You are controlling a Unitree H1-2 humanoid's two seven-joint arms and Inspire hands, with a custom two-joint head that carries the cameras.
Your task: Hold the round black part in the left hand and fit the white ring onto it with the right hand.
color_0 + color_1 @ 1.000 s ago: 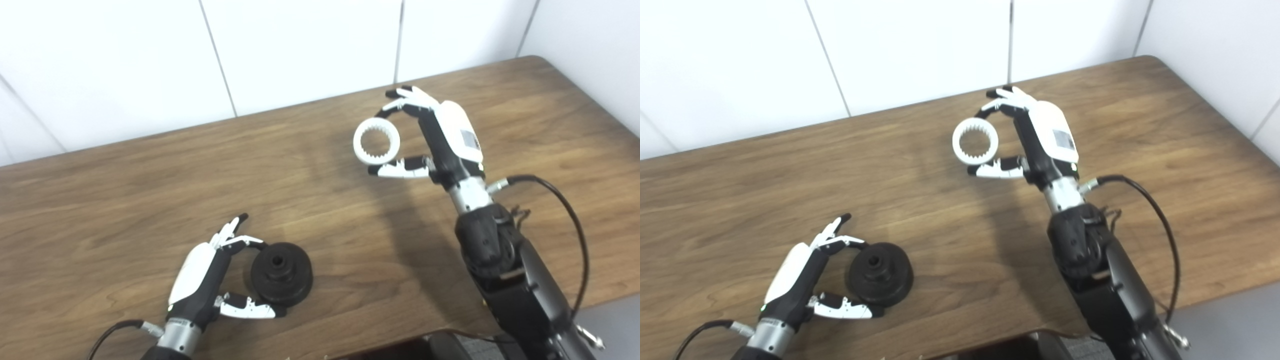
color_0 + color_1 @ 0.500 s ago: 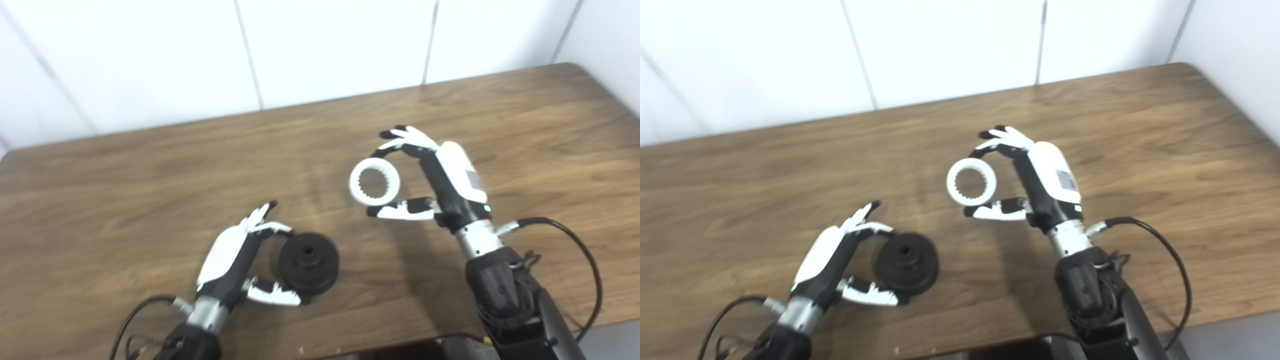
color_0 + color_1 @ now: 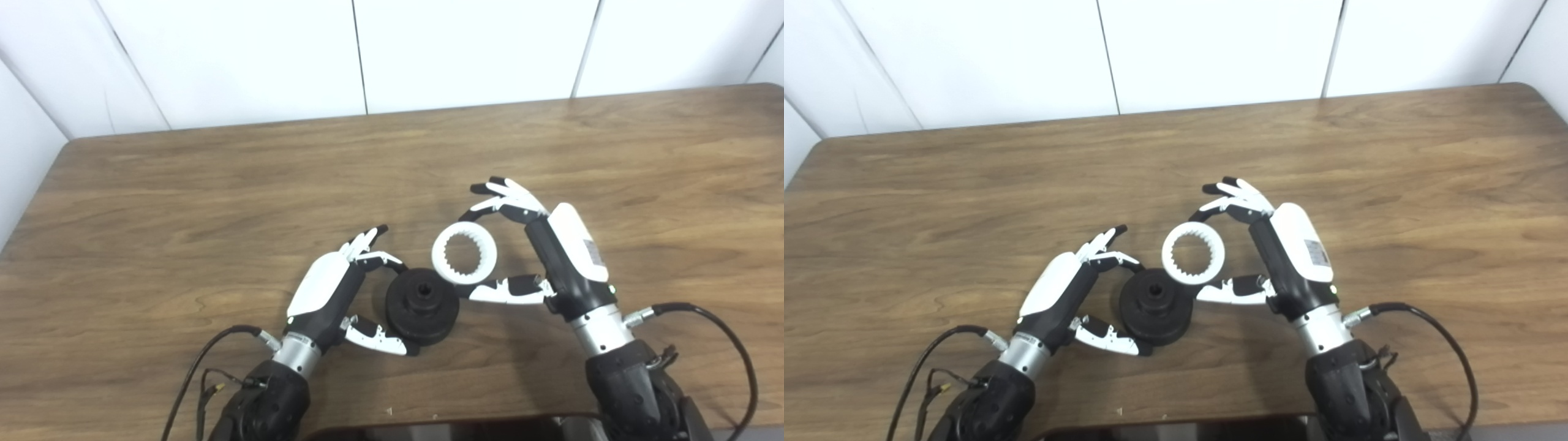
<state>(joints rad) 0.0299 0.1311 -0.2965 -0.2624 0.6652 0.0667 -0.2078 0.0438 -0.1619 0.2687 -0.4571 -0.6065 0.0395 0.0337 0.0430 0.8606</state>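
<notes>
Nearest the viewer, two dark robot forearms rise from the bottom edge, each trailing a black cable over a brown wooden table.

The left hand lies low on the table, its white back turned up. Its fingers curl over the far side of the round black part and its thumb presses against the near side, so the hand is clamped around the part. The part is a squat black disc with a raised hub and a hole in the middle, and it rests on the table, near the front edge and just left of centre.

The right hand stands just to the right. It pinches the white ring between its thumb underneath and its fingertips on top. The ring has small teeth around its inner edge. It sits just up and right of the black part, its lower left edge overlapping the part's rim in both views; whether the two touch is unclear.

Behind the hands the table runs back, with rounded far corners, to a white panelled wall with thin dark seams.
</notes>
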